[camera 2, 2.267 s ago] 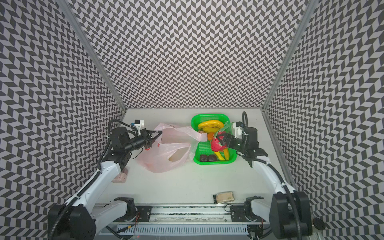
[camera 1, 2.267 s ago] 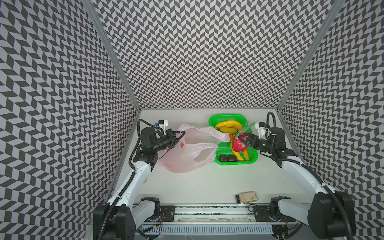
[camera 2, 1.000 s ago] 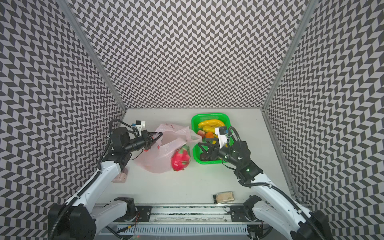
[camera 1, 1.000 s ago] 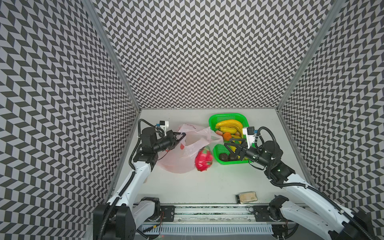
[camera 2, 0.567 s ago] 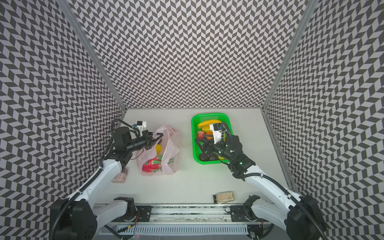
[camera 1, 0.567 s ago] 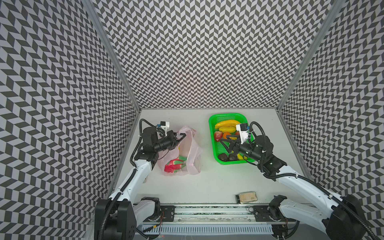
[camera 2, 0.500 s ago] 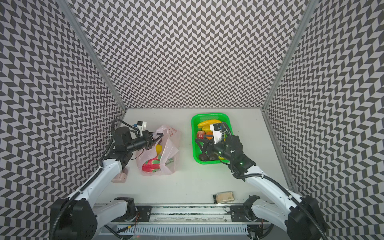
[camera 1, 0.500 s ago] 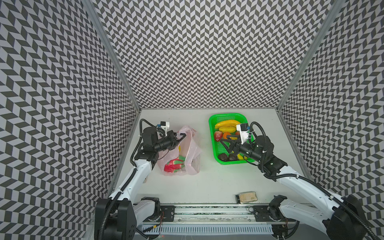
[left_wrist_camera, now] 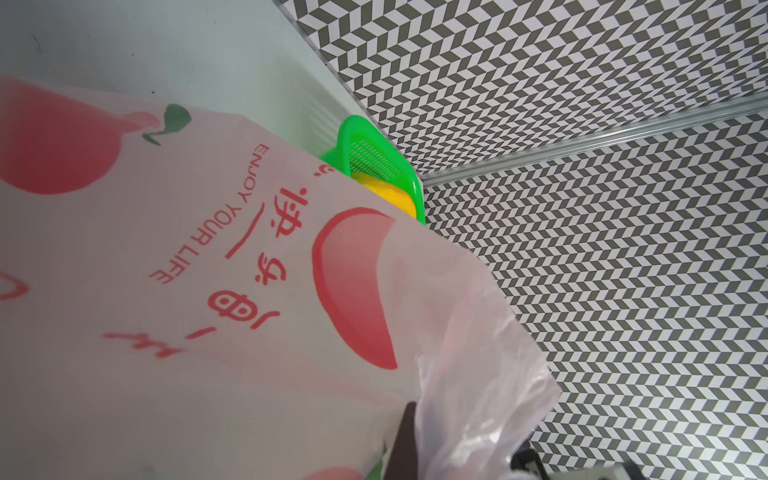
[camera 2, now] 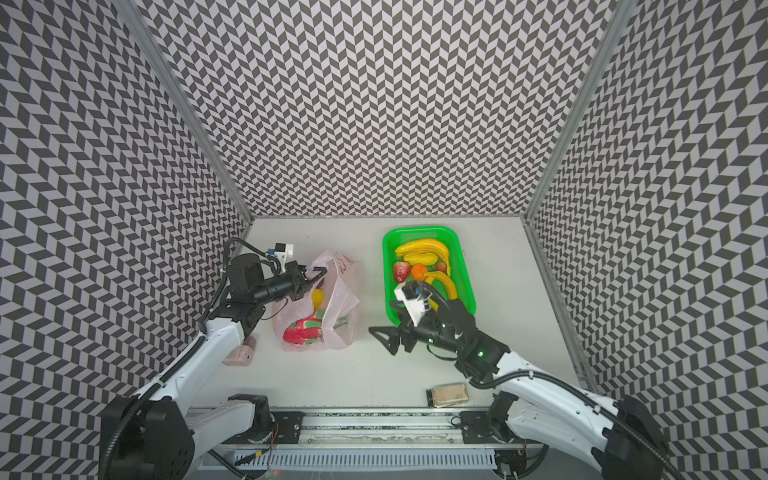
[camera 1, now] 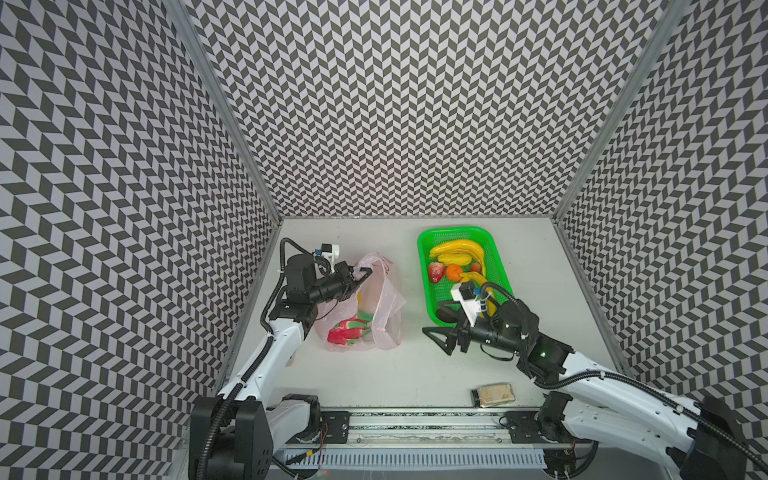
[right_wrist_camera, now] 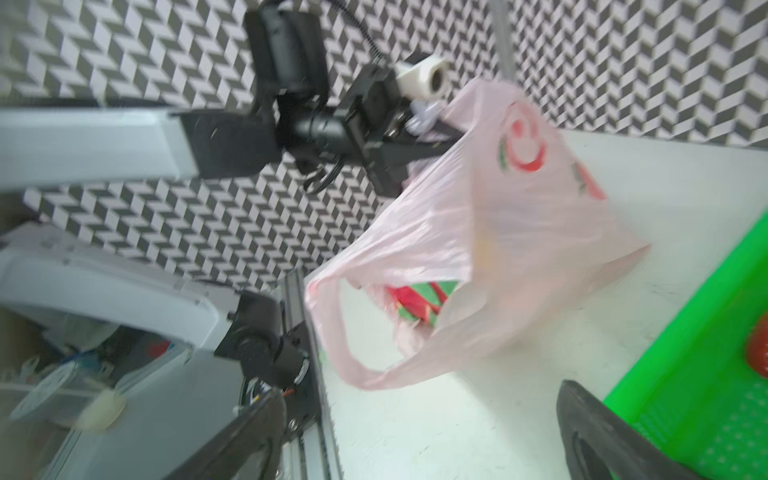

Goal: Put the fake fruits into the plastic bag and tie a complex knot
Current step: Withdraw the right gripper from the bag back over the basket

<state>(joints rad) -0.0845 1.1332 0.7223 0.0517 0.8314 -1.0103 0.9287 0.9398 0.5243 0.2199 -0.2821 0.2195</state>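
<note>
The pink plastic bag [camera 1: 380,307] [camera 2: 345,291] stands on the table's left half, and my left gripper [camera 1: 361,274] [camera 2: 318,274] is shut on its upper edge and holds it up. Inside lie a pink dragon fruit [camera 1: 347,332] [right_wrist_camera: 419,299] and a yellow lemon [camera 2: 317,297]. My right gripper [camera 1: 434,340] [right_wrist_camera: 415,436] hangs open and empty between the bag and the green basket [camera 1: 424,266]. Bananas [camera 1: 457,251], a strawberry [camera 1: 435,272] and an orange [camera 1: 454,272] lie in the basket. No knot shows; one loop handle [right_wrist_camera: 332,332] hangs loose.
A flat tan object [camera 1: 493,395] lies near the front edge on the right. A small pink block [camera 2: 239,355] sits by the left arm's base. Patterned walls close in three sides, and a metal rail [camera 1: 415,424] runs along the front.
The dragon fruit went from my right gripper into the bag. The bag now stands taller and narrower. My right gripper moved from over the basket toward the front and opened wider.
</note>
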